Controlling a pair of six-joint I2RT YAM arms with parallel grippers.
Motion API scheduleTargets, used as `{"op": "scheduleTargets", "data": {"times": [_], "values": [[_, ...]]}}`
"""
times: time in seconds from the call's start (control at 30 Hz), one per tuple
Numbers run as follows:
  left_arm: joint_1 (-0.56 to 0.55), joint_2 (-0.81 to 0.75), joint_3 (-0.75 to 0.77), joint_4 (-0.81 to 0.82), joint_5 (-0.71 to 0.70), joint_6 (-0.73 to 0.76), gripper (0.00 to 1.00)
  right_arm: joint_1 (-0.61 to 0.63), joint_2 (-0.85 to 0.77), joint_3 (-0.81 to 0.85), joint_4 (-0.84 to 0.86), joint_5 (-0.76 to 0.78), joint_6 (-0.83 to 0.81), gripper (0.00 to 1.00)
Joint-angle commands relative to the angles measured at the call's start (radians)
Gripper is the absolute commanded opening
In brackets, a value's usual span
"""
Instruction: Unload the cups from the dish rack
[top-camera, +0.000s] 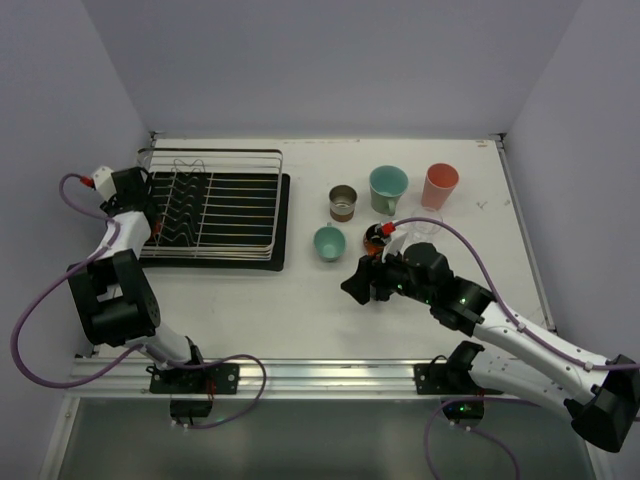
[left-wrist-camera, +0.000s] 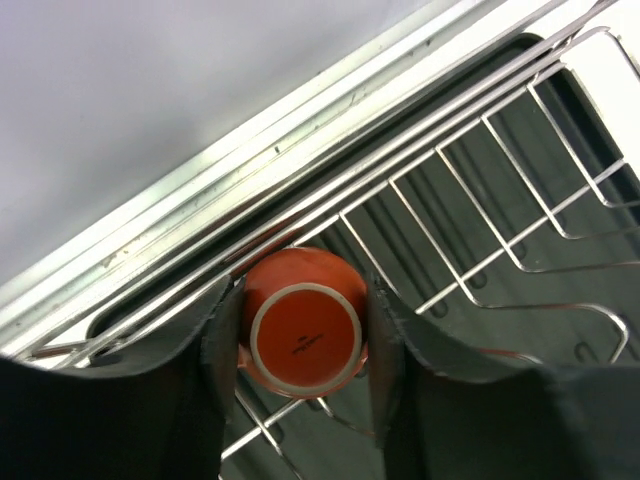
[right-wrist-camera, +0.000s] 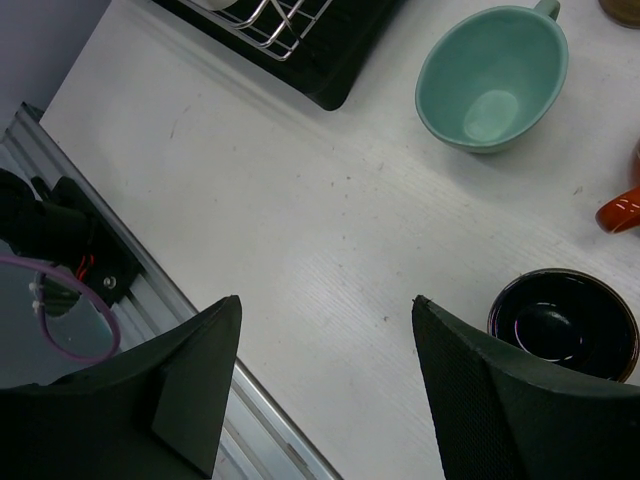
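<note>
The silver wire dish rack (top-camera: 215, 205) on its black tray stands at the far left. My left gripper (top-camera: 155, 225) is at the rack's left end. In the left wrist view it (left-wrist-camera: 305, 290) is shut on an upside-down orange cup (left-wrist-camera: 303, 325) that sits among the rack wires (left-wrist-camera: 480, 200). My right gripper (top-camera: 358, 283) hangs open and empty over bare table (right-wrist-camera: 327, 300). On the table stand a metallic cup (top-camera: 343, 203), a teal-green mug (top-camera: 388, 188), a pink tumbler (top-camera: 440, 185), a small teal cup (top-camera: 329, 243) and an orange mug (top-camera: 378, 238).
In the right wrist view the small teal cup (right-wrist-camera: 492, 80) is ahead, a dark glossy cup (right-wrist-camera: 563, 325) stands beside the right finger, and a rack corner (right-wrist-camera: 300, 30) shows at the top. The table's metal front rail (right-wrist-camera: 200, 330) runs below the fingers.
</note>
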Motion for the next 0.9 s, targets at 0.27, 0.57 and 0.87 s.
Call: {"op": "scheduleTargets", "data": {"times": [0.27,0.57,0.87], "values": [[0.007,-0.058,-0.050,0.093,0.031,-0.030,0.06,0.005,-0.017,0.001,0.036,-0.018,-0.019,0.71],[0.005,-0.173,-0.030,0.073,0.125,-0.027,0.00,0.005,-0.023,0.036,0.022,-0.028,-0.012,0.71],[0.005,-0.270,-0.001,0.043,0.169,-0.028,0.00,0.005,0.009,0.052,0.117,-0.089,0.066,0.71]]}}
